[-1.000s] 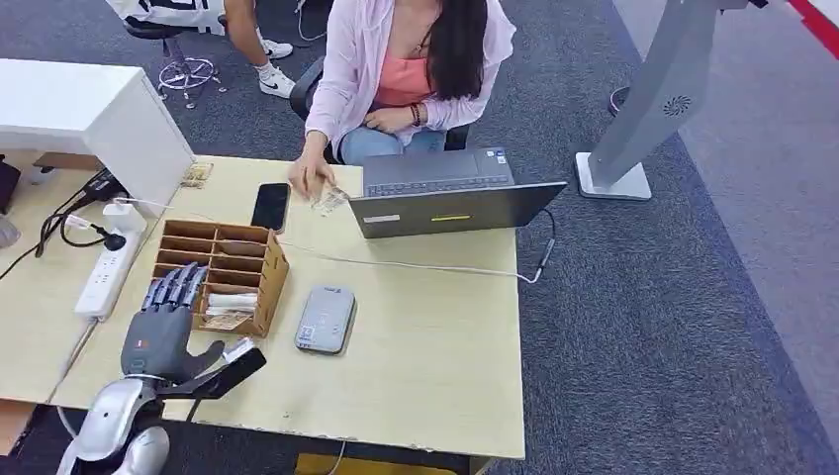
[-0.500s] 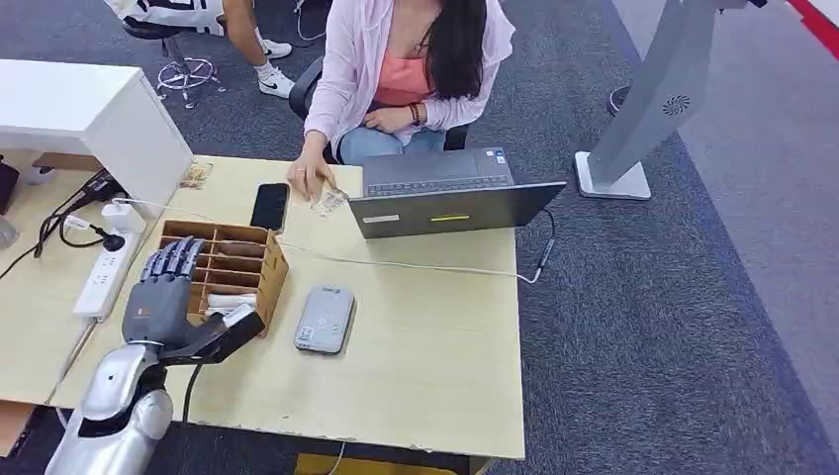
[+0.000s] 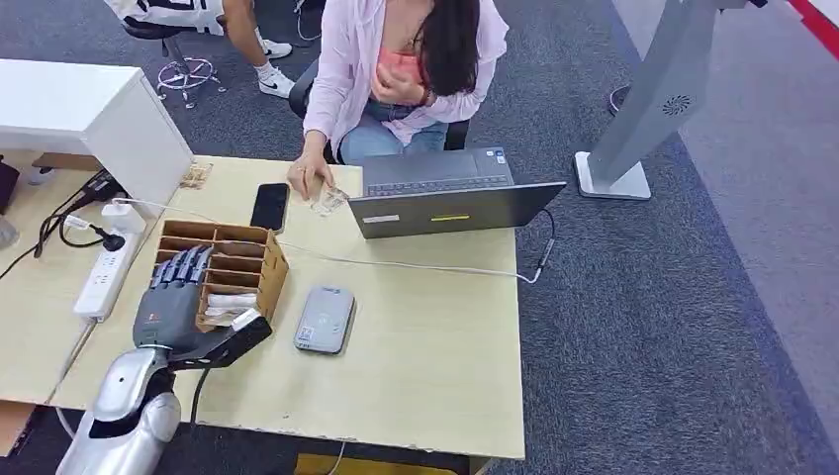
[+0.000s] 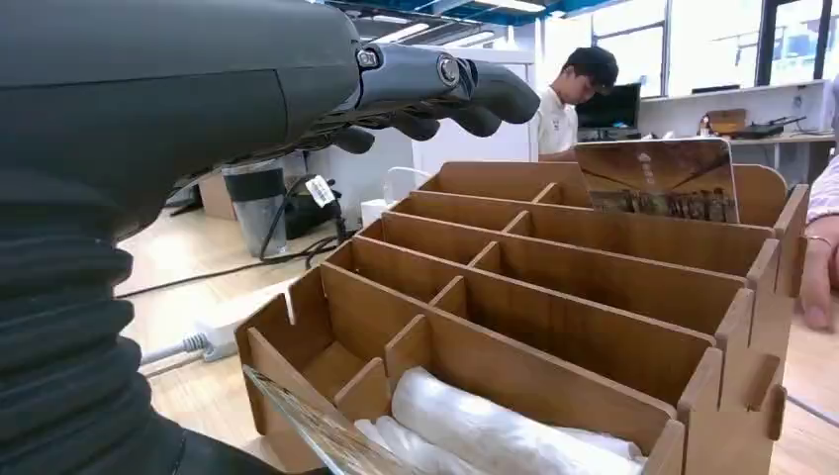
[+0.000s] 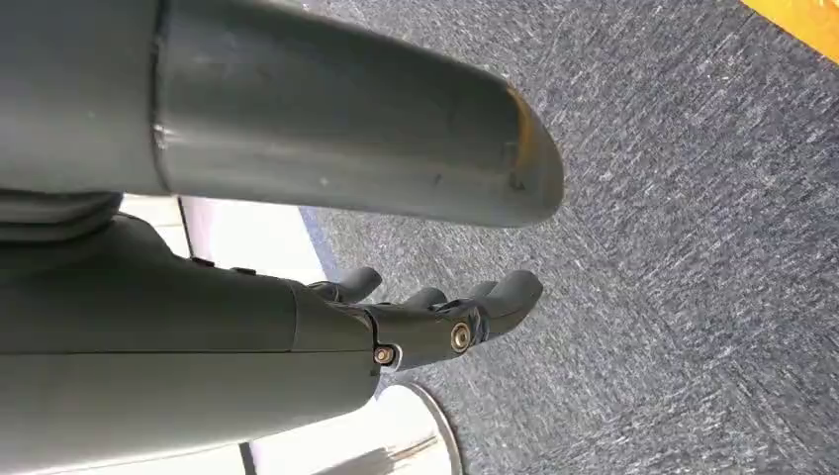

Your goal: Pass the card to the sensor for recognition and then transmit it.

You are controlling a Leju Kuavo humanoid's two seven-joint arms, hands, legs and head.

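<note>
A wooden slotted box (image 3: pixel 247 259) stands on the table, with wrapped white rolls (image 3: pixel 232 301) in its nearest slots. These rolls (image 4: pixel 495 430) also lie in the front slot in the left wrist view, and one card (image 4: pixel 658 178) stands upright in the far slot. My left hand (image 3: pixel 176 302) hovers over the box's left side, fingers (image 4: pixel 435 94) stretched above the slots and thumb (image 3: pixel 233 338) reaching along its front. A clear wrapped edge (image 4: pixel 312 430) shows by the thumb; contact is unclear. The grey card sensor (image 3: pixel 326 319) lies just right of the box. My right hand (image 5: pixel 435 317) hangs over carpet, holding nothing.
A person sits behind the table, one hand (image 3: pixel 309 178) resting on a small card beside a black phone (image 3: pixel 270 206). An open laptop (image 3: pixel 445 193) with a white cable stands at the back. A power strip (image 3: pixel 104 272) and a white cabinet (image 3: pixel 94 119) are on the left.
My left hand moved slightly forward over the box, then shifted slightly right. The person raised an arm to the chest.
</note>
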